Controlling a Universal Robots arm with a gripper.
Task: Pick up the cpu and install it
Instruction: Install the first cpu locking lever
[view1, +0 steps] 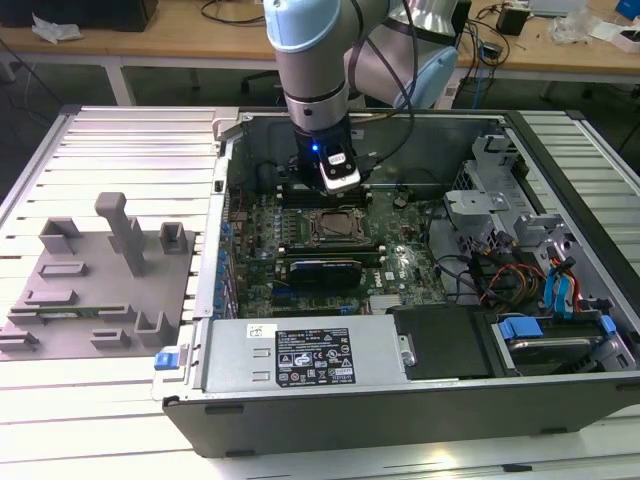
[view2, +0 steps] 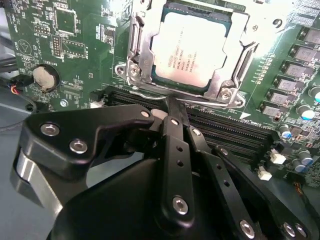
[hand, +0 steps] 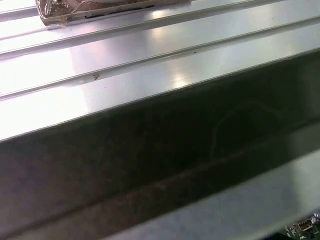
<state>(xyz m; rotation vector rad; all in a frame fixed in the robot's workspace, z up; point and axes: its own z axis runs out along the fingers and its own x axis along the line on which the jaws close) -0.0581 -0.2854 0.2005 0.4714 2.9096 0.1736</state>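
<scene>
Tool (view2: 170, 106) hovers just beside cpu (view2: 192, 50) in socket (view2: 134, 47).

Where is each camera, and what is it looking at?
Exterior view: off the arm, up high, looking down into the open case; shows the arm and gripper.
Second wrist view: on the wrist, looking past the shut fingers at the cpu lying in its socket.
First wrist view: on the wrist, facing the ribbed table and the case's dark wall.
Shared: exterior and second wrist views both show the cpu in the socket.
</scene>
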